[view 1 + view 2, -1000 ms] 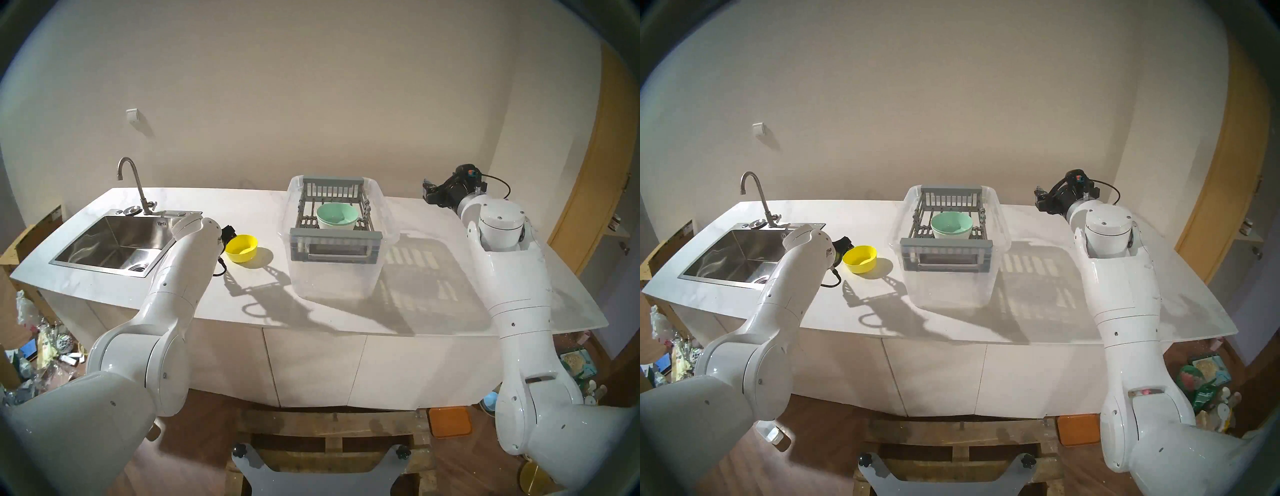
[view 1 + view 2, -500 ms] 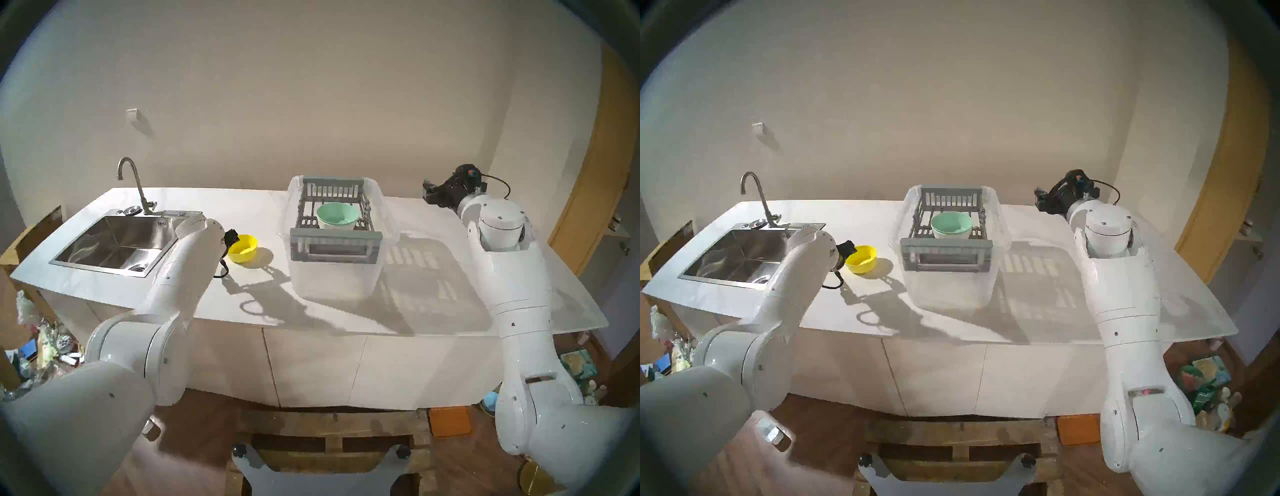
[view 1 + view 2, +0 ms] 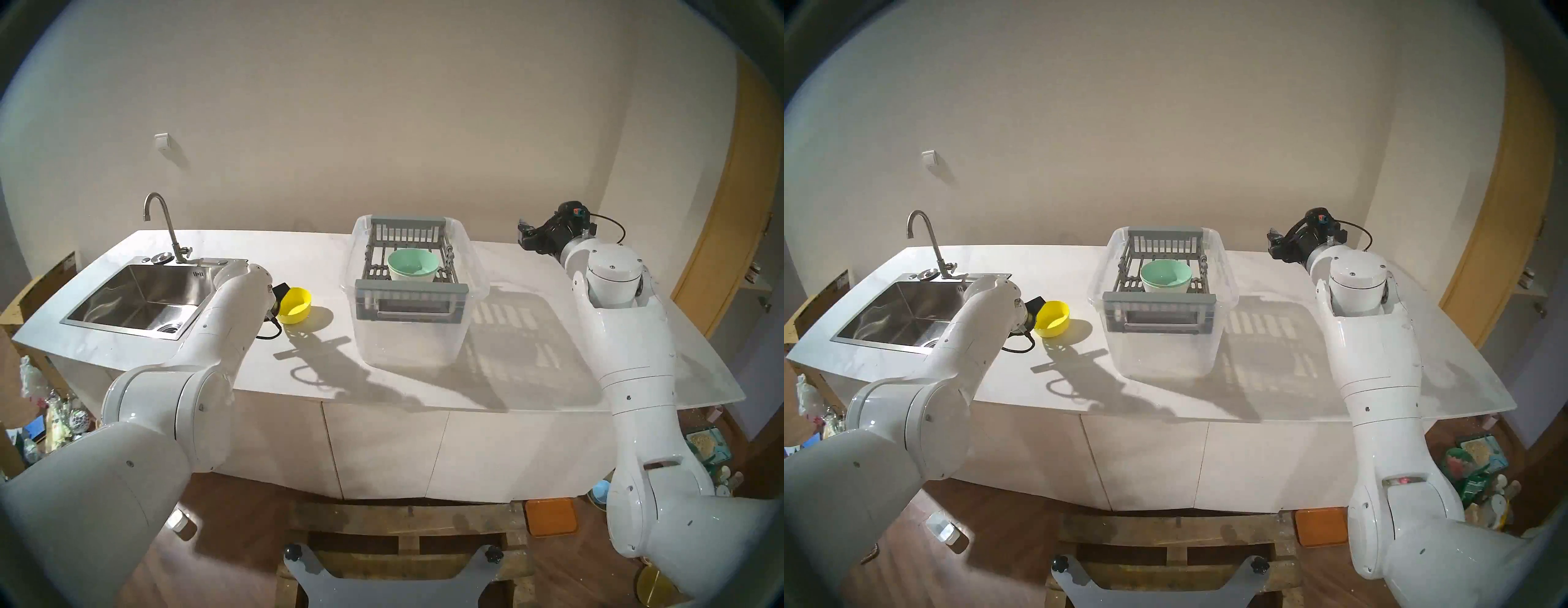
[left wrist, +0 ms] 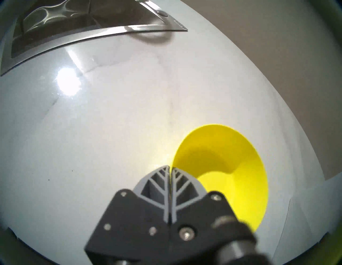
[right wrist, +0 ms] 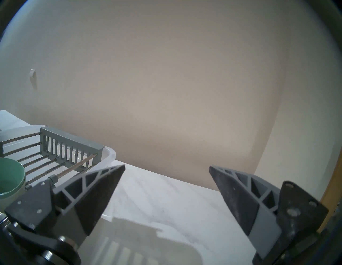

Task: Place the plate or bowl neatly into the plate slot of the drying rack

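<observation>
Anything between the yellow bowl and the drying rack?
Bare counter lies between the yellow bowl and the drying rack. The rack sits inside a clear tub whose rim must be cleared, and a green bowl already fills part of the rack.

a home kitchen: a white counter (image 3: 415, 382) with a steel sink (image 3: 140, 297), a tap (image 3: 163, 225) and a drying rack (image 3: 409, 288).

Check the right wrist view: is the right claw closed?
No. The right claw stands wide open, its two fingers well apart with bare counter between them.
</observation>
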`<state>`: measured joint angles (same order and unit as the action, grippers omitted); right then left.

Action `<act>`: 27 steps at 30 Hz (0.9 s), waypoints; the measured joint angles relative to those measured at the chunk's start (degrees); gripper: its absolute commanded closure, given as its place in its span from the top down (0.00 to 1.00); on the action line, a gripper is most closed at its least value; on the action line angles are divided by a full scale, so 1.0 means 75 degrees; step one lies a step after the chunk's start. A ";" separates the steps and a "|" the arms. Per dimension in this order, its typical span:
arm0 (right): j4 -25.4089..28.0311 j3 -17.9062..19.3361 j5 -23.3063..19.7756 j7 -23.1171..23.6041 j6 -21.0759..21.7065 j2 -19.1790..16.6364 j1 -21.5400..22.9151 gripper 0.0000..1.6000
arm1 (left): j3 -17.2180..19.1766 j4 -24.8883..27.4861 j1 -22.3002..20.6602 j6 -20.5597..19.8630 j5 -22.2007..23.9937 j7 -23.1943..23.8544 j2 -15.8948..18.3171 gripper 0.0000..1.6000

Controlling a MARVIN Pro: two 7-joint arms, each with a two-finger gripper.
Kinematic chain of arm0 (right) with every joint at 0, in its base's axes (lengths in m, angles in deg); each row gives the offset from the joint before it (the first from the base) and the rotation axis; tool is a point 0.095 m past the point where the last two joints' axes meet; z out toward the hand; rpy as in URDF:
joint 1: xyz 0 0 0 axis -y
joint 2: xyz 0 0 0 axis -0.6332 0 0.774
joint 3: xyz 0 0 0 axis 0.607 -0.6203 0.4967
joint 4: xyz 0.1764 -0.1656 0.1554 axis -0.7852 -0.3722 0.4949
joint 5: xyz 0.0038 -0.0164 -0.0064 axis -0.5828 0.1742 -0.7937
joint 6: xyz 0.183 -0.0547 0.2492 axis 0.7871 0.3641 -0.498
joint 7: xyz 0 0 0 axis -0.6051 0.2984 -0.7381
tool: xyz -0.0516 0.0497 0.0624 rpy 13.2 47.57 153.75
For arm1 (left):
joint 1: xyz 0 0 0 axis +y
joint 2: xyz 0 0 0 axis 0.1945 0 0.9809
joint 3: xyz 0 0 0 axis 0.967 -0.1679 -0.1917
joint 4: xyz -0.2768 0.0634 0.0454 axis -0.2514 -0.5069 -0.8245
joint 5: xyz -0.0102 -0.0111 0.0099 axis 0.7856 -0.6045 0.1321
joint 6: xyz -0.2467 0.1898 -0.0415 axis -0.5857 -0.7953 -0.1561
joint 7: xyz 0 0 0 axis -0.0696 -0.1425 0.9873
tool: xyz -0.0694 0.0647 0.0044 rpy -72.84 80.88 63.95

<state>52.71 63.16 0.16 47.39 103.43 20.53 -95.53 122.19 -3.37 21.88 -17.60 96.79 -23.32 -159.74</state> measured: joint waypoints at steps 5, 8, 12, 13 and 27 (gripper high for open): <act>0.0000 0.0000 0.0000 0.0000 0.0002 0.0000 0.0000 1.00 | -0.0037 0.0324 -0.0047 0.0015 -0.0016 -0.0079 0.0015 0.00; 0.0000 0.0000 0.0000 0.0000 0.0002 0.0000 0.0000 1.00 | -0.0087 0.0790 -0.0067 0.0009 -0.0065 -0.0155 0.0043 0.00; -0.0001 0.0000 0.0000 0.0000 0.0001 0.0000 0.0000 1.00 | -0.0191 0.1521 -0.0021 -0.0036 -0.0155 -0.0325 0.0169 0.00; -0.0002 0.0000 0.0000 0.0000 0.0001 -0.0001 0.0000 1.00 | -0.0232 0.1871 0.0014 -0.0065 -0.0192 -0.0399 0.0265 0.00; -0.0002 0.0000 0.0000 0.0000 0.0000 -0.0001 0.0001 1.00 | -0.0372 0.5284 0.0398 -0.1318 -0.0239 -0.1350 0.0388 0.00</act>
<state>52.70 63.15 0.16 47.39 103.42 20.52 -95.53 119.40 36.26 24.87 -27.49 95.00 -33.44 -156.84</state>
